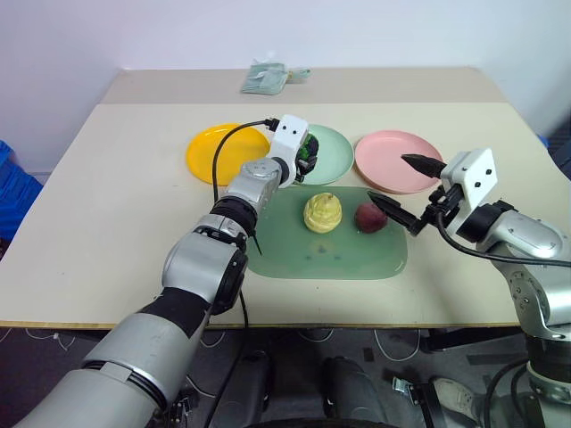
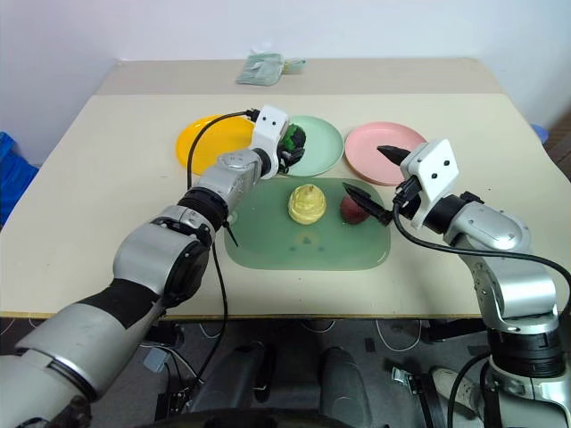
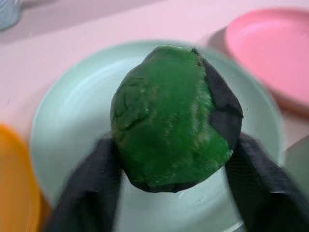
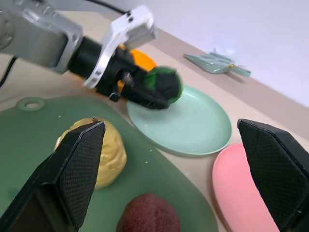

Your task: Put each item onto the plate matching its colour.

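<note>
Green lump (image 3: 169,121) between left end effector (image 1: 308,153) fingers above mint plate (image 1: 335,160), right end effector (image 1: 403,189) wide apart

Three plates: orange-yellow plate (image 1: 223,152), mint plate (image 1: 332,153), pink plate (image 1: 397,160); three toy foods (image 1: 323,213); one green board (image 1: 357,254).

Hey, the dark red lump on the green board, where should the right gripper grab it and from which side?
Grip the dark red lump across its rounded middle, coming down from above. It lies low on the green board, and the open right gripper already hovers beside it. The yellow cone stands apart, so there's likely room for the fingers.
</note>
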Robot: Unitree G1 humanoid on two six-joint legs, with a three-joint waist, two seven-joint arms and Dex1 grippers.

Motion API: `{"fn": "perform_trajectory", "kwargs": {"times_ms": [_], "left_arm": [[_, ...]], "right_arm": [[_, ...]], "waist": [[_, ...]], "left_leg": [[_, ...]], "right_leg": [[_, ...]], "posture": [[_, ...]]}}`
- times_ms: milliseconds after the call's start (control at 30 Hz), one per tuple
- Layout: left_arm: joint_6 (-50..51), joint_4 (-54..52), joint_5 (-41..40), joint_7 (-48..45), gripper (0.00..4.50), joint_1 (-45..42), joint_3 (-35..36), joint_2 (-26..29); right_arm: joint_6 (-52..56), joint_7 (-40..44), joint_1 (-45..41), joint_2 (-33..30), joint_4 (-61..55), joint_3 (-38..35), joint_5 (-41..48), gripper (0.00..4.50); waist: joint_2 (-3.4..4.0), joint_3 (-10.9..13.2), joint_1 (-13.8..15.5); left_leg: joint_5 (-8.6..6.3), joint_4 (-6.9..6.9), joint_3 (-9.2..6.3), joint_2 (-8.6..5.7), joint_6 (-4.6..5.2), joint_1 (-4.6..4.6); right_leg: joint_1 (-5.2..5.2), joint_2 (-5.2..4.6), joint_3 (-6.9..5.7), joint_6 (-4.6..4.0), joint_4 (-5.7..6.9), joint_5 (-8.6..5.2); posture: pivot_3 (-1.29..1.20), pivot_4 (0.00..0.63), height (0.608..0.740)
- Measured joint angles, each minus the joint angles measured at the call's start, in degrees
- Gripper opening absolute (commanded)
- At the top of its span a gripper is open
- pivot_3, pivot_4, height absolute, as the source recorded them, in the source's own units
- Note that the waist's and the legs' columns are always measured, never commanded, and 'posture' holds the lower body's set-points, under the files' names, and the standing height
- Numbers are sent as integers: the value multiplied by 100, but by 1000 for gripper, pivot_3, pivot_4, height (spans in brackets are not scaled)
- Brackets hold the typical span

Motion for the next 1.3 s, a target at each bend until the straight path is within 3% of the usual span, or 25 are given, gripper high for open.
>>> {"fn": "perform_trajectory", "kwargs": {"times_ms": [300,433,567,700,833,1133,1300], "left_arm": [[-152,-156,-77,-573,4471,10,401,123],[203,-1524,-306,-1860,4471,485,373,574],[1429,-3810,-620,-2892,4471,1676,95,1188],[2600,-5944,-951,-3735,4471,2769,-320,2037],[2935,-6824,-1077,-4153,4471,3028,-586,2411],[2451,-6472,-909,-4471,4471,3007,-1161,2403],[1910,-5754,-684,-4474,4471,2827,-1417,1983]], "right_arm": [[18,-52,56,38,-99,-6,-42,4500],[121,3,400,-22,-334,-167,84,4500],[252,120,959,-148,-708,-574,280,4500],[419,242,2092,-145,-1420,-1329,647,4500],[498,399,3176,-70,-2037,-2166,1019,4500],[481,482,4535,307,-2798,-3196,1556,4500],[428,445,4906,410,-3048,-3386,1724,4500]], "waist": [[0,0,-6],[5,-3,-43],[8,-4,-138],[8,-5,-132],[9,-6,-54],[11,-7,10],[8,-6,19]], "left_leg": [[0,0,0,0,-1,-1],[2,-5,0,2,-5,-1],[1,-4,-2,3,-3,-1],[-1,-4,-8,5,-1,-1],[-2,5,-10,5,-2,19],[-3,-2,-4,9,1,37],[-4,-1,-3,8,3,36]], "right_leg": [[-1,1,-1,0,1,0],[-2,2,4,-1,0,1],[-2,2,13,-2,3,1],[0,2,22,-4,2,0],[28,-9,21,-7,-5,2],[42,-12,21,-8,-10,1],[43,-15,19,-7,-11,1]], "posture": [[0,150,740],[0,150,740],[0,150,740],[0,150,740],[0,150,740],[0,150,740],[0,150,740]]}}
